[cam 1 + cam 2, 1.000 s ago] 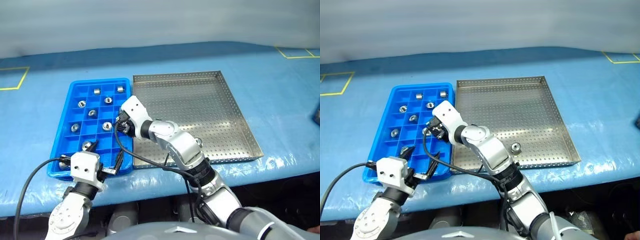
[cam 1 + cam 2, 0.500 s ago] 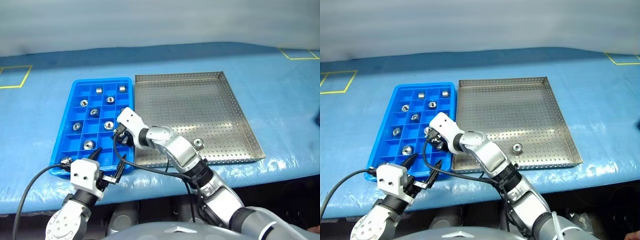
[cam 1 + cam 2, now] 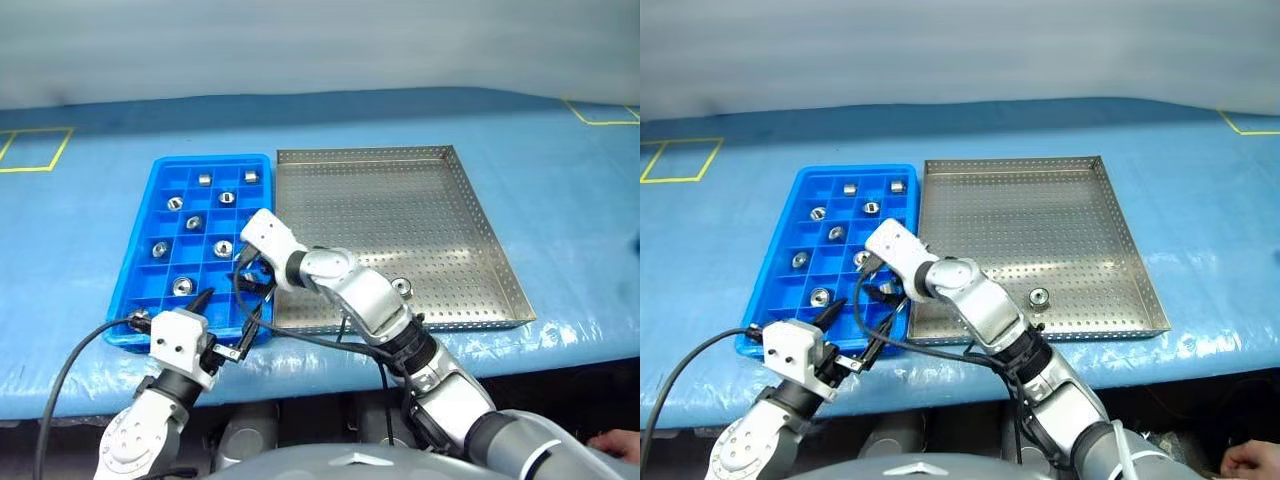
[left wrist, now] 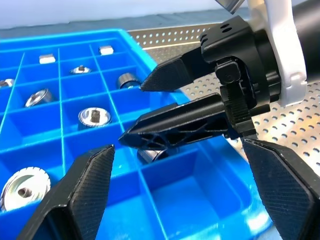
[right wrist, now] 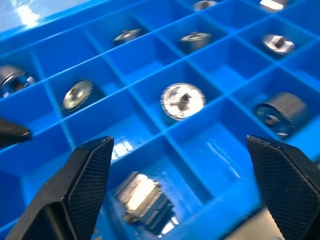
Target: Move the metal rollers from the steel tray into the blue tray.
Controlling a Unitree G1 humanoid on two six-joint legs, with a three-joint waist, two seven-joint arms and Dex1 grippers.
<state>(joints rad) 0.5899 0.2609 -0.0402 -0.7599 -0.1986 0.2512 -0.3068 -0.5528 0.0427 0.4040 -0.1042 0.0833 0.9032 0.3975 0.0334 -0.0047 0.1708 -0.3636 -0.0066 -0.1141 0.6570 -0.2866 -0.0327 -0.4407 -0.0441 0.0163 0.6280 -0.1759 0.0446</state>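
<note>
Blue tray (image 3: 790, 200) gets another one: the right gripper (image 4: 145, 107), narrower a second ago, now stands spread wide over a near-edge compartment, with a metal roller (image 5: 142, 197) lying loose in the cell below it. Looks like a fresh drop. Left gripper (image 3: 228, 322) hovers wide and empty by the tray's front rim. One last roller (image 3: 1039, 296) sits on the steel tray (image 3: 1040, 200), so I'd guess that's next.

Blue-covered table (image 3: 560, 200) with yellow tape squares (image 3: 30, 150), pale wall (image 3: 320, 40) behind.
</note>
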